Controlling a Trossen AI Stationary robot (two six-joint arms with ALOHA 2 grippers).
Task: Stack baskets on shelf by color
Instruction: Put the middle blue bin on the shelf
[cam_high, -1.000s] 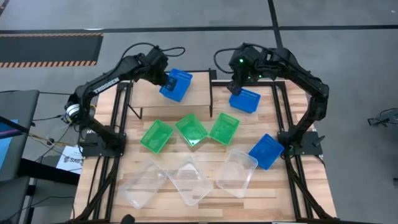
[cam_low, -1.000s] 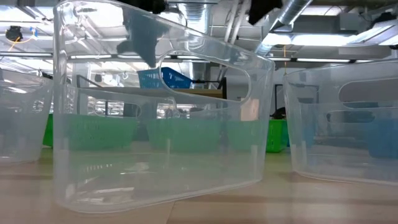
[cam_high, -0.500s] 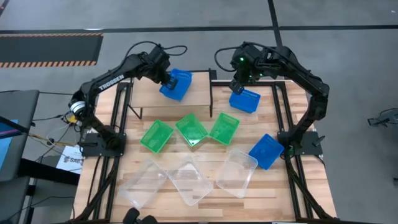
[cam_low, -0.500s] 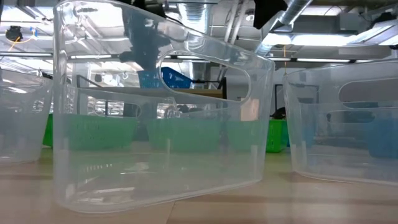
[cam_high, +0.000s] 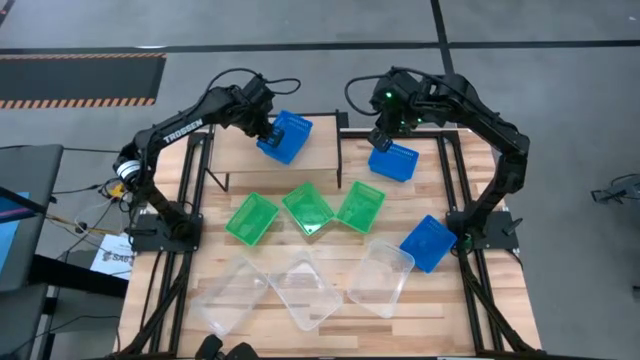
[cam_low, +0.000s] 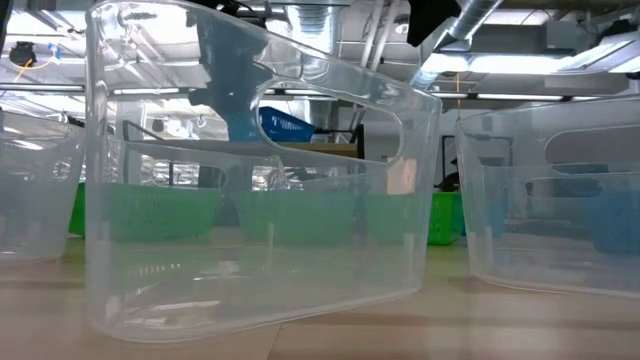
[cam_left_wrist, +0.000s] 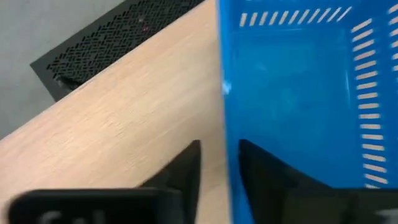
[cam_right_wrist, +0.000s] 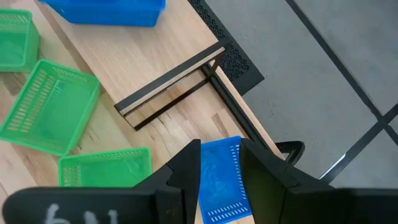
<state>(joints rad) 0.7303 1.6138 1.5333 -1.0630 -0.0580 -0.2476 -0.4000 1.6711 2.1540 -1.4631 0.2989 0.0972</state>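
Right now only the left arm is busy with a blue basket at the far end of the desk. The left tool (cam_high: 268, 128) is closing on the rim of one blue basket (cam_high: 285, 137), which sits over the light wood top of the shelf (cam_high: 325, 150) — the left wrist view shows one finger inside the wall and one outside, wood directly beneath. Whether the basket has fully touched down I cannot tell. The right tool (cam_high: 385, 140) is empty, high above a second blue basket (cam_high: 393, 162), just off the shelf's right end, beside its black leg. From that tool, the first basket lies to the left along the shelf's long axis — the relation the stacking move depends on, and the right arm carries no basket. A third blue basket (cam_high: 428, 243) waits near the desk's right edge. Three green baskets (cam_high: 306, 209) lie mid-desk, three clear baskets (cam_high: 304, 289) along the near edge.
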